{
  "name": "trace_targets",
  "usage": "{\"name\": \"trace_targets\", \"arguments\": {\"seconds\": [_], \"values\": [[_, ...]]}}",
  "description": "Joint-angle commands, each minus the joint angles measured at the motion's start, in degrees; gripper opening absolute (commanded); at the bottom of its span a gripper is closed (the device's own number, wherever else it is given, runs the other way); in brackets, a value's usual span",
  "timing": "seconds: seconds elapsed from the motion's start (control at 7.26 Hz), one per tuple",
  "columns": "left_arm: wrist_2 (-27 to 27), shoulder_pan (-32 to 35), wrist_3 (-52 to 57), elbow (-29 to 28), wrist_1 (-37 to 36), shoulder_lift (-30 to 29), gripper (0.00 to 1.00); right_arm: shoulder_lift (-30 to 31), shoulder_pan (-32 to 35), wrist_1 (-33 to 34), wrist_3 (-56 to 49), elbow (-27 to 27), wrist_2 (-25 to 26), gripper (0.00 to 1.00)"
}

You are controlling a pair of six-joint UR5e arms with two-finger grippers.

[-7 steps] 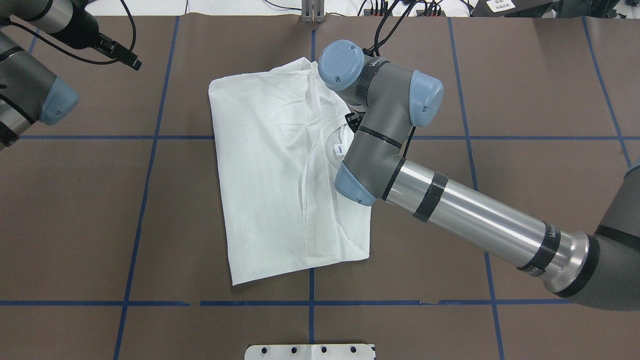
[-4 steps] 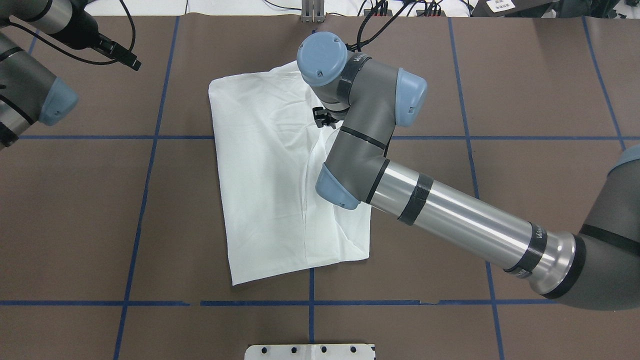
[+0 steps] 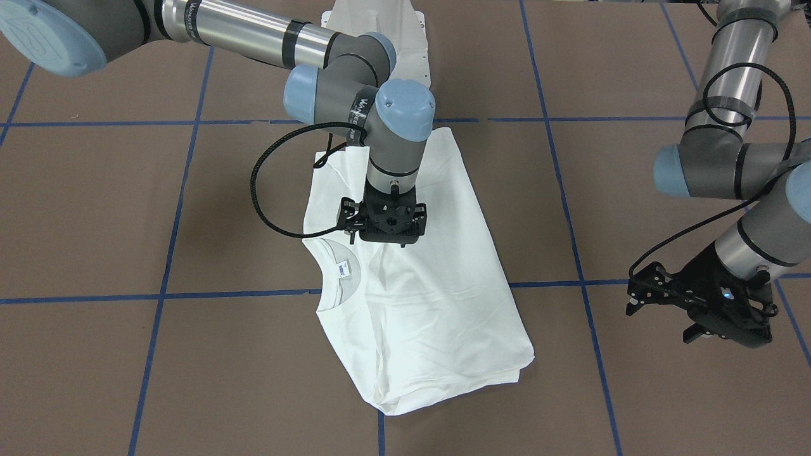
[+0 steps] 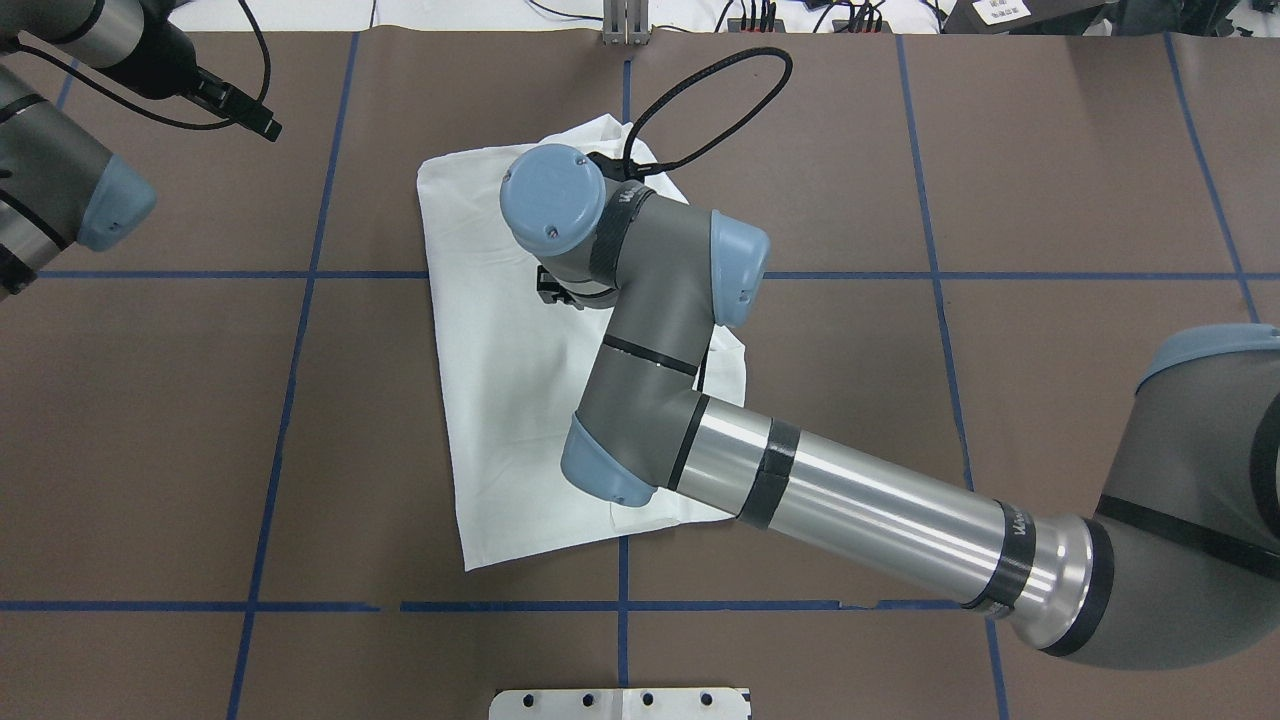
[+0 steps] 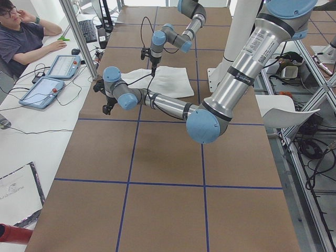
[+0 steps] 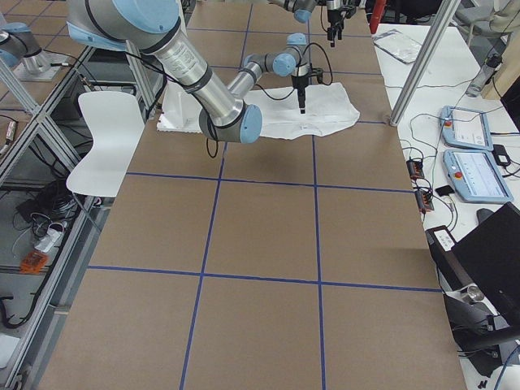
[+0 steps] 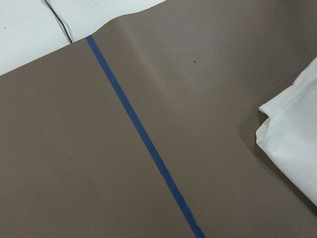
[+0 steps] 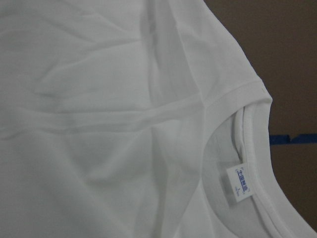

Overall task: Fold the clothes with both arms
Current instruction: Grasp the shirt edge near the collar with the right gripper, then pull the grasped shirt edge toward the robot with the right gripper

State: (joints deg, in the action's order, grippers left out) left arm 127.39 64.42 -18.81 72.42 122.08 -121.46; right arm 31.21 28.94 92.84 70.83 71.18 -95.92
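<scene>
The white T-shirt (image 3: 437, 316) lies folded into a long rectangle on the brown table, also in the overhead view (image 4: 500, 400). Its ribbed collar (image 3: 329, 282) and neck label (image 8: 242, 182) face up; the printed text is visible. My right gripper (image 3: 384, 239) points straight down over the shirt's middle, just beside the collar. Its fingertips are hidden under its body, so I cannot tell its state. My left gripper (image 3: 640, 291) hangs off the shirt over bare table, its two prongs apart and empty. It also shows in the overhead view (image 4: 268, 125).
The white pedestal base (image 4: 620, 703) stands at the robot's edge of the table. Blue tape lines (image 4: 290, 400) grid the brown cover. A black cable loop (image 3: 260, 190) hangs from the right wrist. A seated operator (image 5: 21, 37) and tablets (image 5: 50, 79) are beyond the far side.
My right arm has swept toward the robot's left across the shirt, from over the collar to over its middle. The shirt and the left arm have not moved.
</scene>
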Motion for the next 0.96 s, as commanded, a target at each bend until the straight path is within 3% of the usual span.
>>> {"name": "trace_targets", "arguments": {"seconds": [0.0, 0.28, 0.41, 0.55, 0.83], "values": [[-0.03, 0.00, 0.00, 0.00, 0.00, 0.09, 1.00, -0.10, -3.18, -0.12, 2.47, -1.04, 2.48, 0.87], [-0.03, 0.00, 0.00, 0.00, 0.18, 0.09, 1.00, -0.01, -3.89, 0.23, 1.51, -2.01, 3.64, 0.45], [-0.03, 0.00, 0.00, 0.00, 0.18, 0.17, 1.00, 0.25, -3.98, 0.58, 1.33, -2.01, 4.25, 0.29], [-0.03, 0.00, 0.00, 0.00, 0.18, 0.09, 1.00, -0.01, -3.98, 2.85, 0.98, -1.84, 4.34, 0.00], [-0.03, 0.00, 0.00, 0.00, 0.18, 0.17, 1.00, 0.16, -3.63, 5.93, -2.86, -1.14, 6.26, 0.00]]}}
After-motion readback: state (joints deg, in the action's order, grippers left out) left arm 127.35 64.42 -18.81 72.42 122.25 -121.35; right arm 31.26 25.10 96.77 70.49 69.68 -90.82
